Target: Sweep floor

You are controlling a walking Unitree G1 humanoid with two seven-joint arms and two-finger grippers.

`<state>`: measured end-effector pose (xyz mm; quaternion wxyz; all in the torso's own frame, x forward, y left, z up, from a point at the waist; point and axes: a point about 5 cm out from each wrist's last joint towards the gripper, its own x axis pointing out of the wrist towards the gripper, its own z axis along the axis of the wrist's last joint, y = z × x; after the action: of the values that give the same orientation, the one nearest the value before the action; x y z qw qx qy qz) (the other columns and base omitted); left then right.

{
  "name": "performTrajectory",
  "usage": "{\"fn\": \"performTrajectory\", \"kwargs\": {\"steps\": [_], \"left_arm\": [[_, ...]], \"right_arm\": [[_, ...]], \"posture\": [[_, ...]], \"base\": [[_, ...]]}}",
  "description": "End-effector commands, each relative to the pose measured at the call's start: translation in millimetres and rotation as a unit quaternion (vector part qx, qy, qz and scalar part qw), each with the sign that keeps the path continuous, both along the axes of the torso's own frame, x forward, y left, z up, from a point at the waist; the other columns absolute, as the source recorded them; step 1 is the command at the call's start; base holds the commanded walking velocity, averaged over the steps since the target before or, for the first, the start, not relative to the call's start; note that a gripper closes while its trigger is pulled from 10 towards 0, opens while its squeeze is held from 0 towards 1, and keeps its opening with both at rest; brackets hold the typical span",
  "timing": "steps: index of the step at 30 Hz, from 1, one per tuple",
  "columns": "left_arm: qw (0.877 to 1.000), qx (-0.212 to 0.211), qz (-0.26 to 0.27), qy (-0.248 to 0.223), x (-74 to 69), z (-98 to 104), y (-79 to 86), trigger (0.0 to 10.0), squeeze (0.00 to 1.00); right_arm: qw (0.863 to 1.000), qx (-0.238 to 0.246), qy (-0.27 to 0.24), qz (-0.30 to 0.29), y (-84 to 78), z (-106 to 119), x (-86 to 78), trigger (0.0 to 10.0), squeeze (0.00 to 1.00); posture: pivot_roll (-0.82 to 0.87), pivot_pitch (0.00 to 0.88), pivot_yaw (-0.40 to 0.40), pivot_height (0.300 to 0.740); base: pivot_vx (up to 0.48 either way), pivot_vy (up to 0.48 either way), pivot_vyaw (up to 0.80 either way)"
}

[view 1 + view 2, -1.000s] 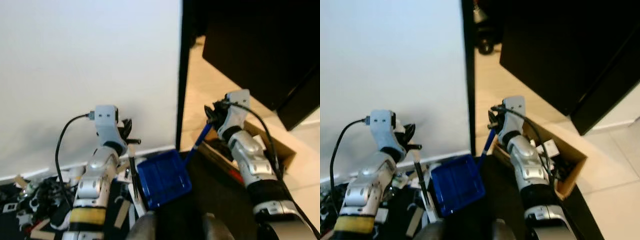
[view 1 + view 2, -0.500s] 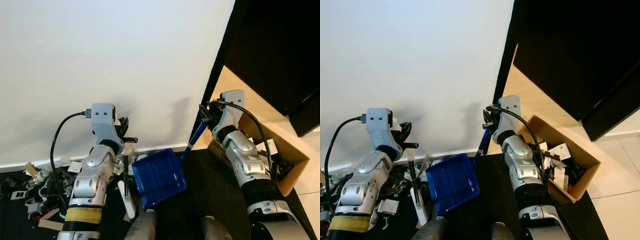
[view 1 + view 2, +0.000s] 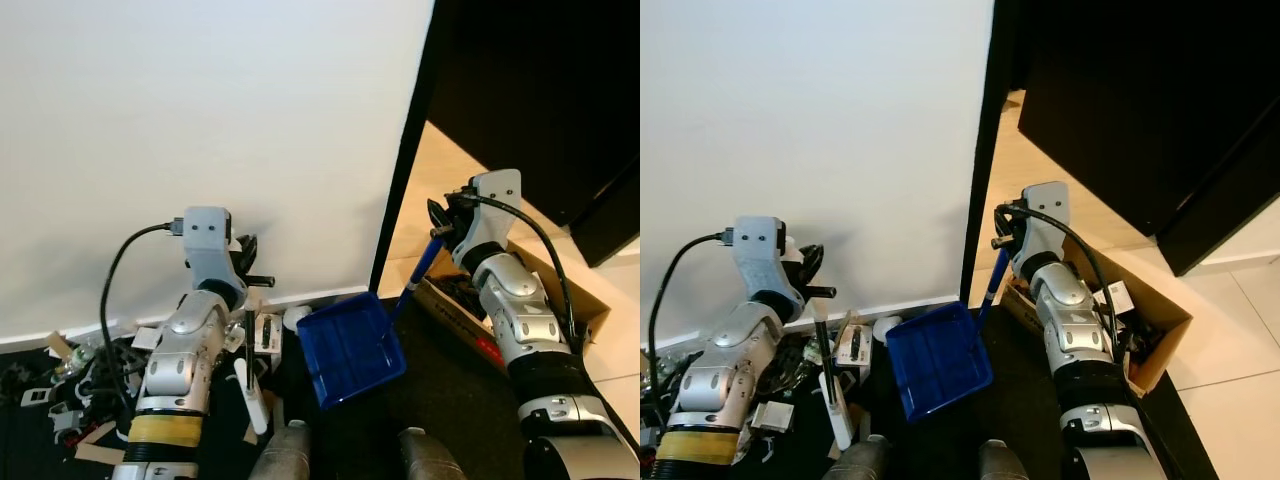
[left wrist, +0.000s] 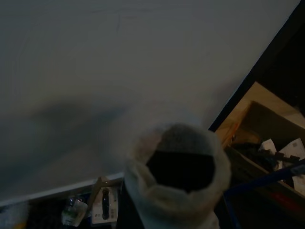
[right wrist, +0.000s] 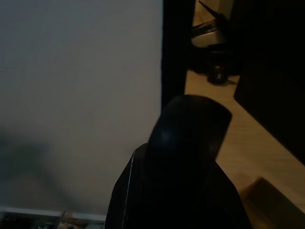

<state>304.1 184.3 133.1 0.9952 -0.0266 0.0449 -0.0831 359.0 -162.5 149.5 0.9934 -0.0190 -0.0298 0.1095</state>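
- Nearest, low in the head views: a dark mat (image 3: 450, 400) covers the floor at the robot's feet.
- Blue dustpan (image 3: 352, 348) sits tilted over the mat, pan mouth toward the litter, its blue handle (image 3: 420, 276) running up and to the robot's right.
- Left of the dustpan: a brush (image 3: 252, 385) w/ thin dark stick and pale head, standing roughly upright, head down on the mat just beside the pan.
- Further left: a heap of litter (image 3: 75, 375), i.e. paper scraps, small cards, dark bits, spread along the foot of the wall.
- Right side: an open cardboard box (image 3: 1140, 335) on the pale floor, w/ papers and dark odds inside, close by the right forearm.
- Left claw (image 3: 246, 262) is up at the top of the brush stick, near the wall; fingers look clamped round the stick. Left wrist view is dim, w/ a pale sock-like cover (image 4: 178, 181) close to the lens, so it doesn't help w/ the grip.
- Right claw (image 3: 444, 222) is at the upper end of the dustpan handle, closed on it, arm bent over the box.
- Right wrist view: a dark rounded shape (image 5: 183, 143) up close, prob. the handle end or claw; can't tell which.
- Behind: white wall (image 3: 200, 130) w/ white skirting, then a black door frame edge (image 3: 405, 160).
- Farthest: beyond the frame, tan floor (image 3: 1040, 170) and a large black panel (image 3: 540, 90) at upper right.
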Motion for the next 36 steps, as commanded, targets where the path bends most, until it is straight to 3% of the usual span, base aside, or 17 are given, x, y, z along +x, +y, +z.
{"fn": "performTrajectory", "kwargs": {"steps": [1,5,11,26,31,36], "left_arm": [[1.000,0.025,0.010,0.001,-0.1,1.0,11.3,10.0,0.00],[0.998,0.052,-0.006,-0.030,-1.4,18.7,29.7,10.0,0.00],[0.998,0.050,0.005,-0.039,-5.7,29.6,44.4,10.0,0.00],[0.998,0.063,0.014,-0.027,-25.6,31.7,63.5,10.0,0.00],[0.997,0.069,0.022,-0.021,-30.5,31.8,70.2,10.0,0.00],[0.998,0.060,0.020,-0.017,-29.0,26.2,63.4,10.0,0.00]], "right_arm": [[1.000,-0.002,-0.013,-0.001,0.0,3.1,1.4,10.0,0.00],[0.999,-0.034,0.008,-0.018,-0.8,-5.2,8.1,10.0,0.00],[0.998,-0.040,0.028,-0.034,-0.7,-13.8,12.8,10.0,0.00],[0.994,-0.064,0.043,-0.075,-3.0,-20.3,20.9,10.0,0.00],[0.995,-0.055,0.028,-0.084,-18.4,-6.4,25.1,10.0,0.00],[0.993,-0.063,0.018,-0.100,-34.1,-2.8,24.9,10.0,0.00]], "posture": [[0.17,0.184,0.044,0.740],[0.22,0.199,0.049,0.740],[0.26,0.210,0.056,0.740],[0.34,0.287,0.065,0.740],[0.32,0.306,0.049,0.740],[0.30,0.297,0.036,0.740]], "base": [[0.000,0.000,0.00],[0.000,0.000,0.00],[0.000,0.000,0.00],[0.000,0.000,0.00],[0.000,0.000,0.00],[0.000,0.000,0.00]]}}
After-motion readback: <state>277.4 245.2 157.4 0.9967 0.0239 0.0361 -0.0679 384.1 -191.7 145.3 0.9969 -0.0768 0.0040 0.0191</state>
